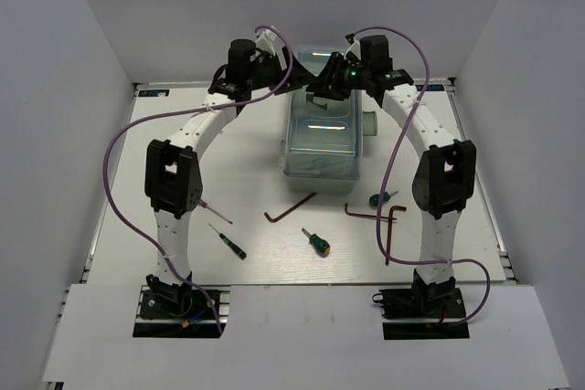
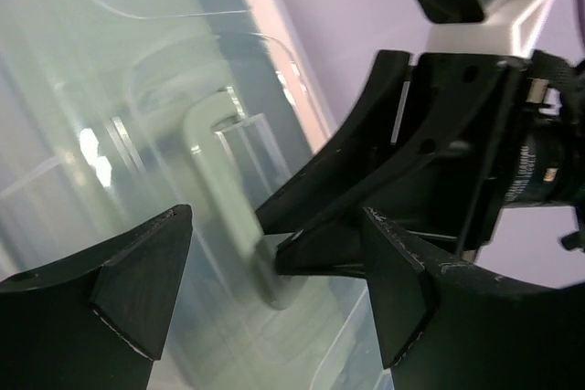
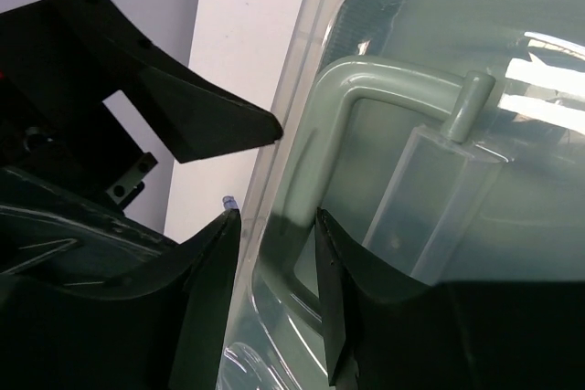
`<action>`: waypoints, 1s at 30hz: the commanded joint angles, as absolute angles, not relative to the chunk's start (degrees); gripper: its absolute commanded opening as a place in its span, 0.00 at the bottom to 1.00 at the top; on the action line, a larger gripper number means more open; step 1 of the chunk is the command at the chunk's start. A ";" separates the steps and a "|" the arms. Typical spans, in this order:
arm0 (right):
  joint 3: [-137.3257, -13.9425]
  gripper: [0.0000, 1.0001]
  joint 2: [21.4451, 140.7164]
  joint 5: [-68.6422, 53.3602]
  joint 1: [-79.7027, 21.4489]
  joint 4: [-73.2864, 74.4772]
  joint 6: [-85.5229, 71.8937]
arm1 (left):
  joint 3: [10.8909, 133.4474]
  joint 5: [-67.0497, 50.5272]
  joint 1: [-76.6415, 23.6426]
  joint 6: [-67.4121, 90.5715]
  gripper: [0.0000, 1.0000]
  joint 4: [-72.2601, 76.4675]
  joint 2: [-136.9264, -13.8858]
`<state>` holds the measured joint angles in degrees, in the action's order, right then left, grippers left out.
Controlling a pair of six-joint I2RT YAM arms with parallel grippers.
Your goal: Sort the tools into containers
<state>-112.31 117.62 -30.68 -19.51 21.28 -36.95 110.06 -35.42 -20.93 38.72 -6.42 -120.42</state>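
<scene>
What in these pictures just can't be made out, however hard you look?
- Inside the pale green toolbox with clear lid: top view, lid glare hides the compartments.
- Right gripper: right wrist view, its fingers straddle the toolbox's pale green handle; whether they clamp it is unclear.
- Same handle, left wrist view: blurred.
- Dark L-shaped hex keys: top view, too small to tell sizes.

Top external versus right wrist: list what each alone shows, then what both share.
Only top external: loose tools on the table, including an L-shaped hex key and a green-handled screwdriver. Only right wrist: the lid handle up close, with the right gripper part open beside it. Both: the pale green toolbox and its clear lid.
</scene>
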 commanded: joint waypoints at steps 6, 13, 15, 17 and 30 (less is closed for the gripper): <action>-111.36 0.44 116.90 -34.45 -20.13 16.96 -37.88 | 112.32 -39.38 -21.36 40.87 0.85 -4.57 -120.59; -110.92 0.44 116.72 -34.72 -20.21 16.35 -38.14 | 114.08 -36.92 -21.36 42.09 0.85 -7.91 -121.64; -110.83 0.44 116.72 -34.80 -20.13 16.08 -38.23 | 113.47 -35.60 -21.36 42.71 0.85 -7.91 -121.03; -110.83 0.44 116.81 -34.80 -20.04 16.08 -38.23 | 112.77 -35.60 -21.36 44.55 0.85 -6.08 -121.03; -110.57 0.44 116.72 -34.89 -19.86 16.00 -38.23 | 115.22 -32.70 -21.36 49.93 0.85 -6.75 -121.11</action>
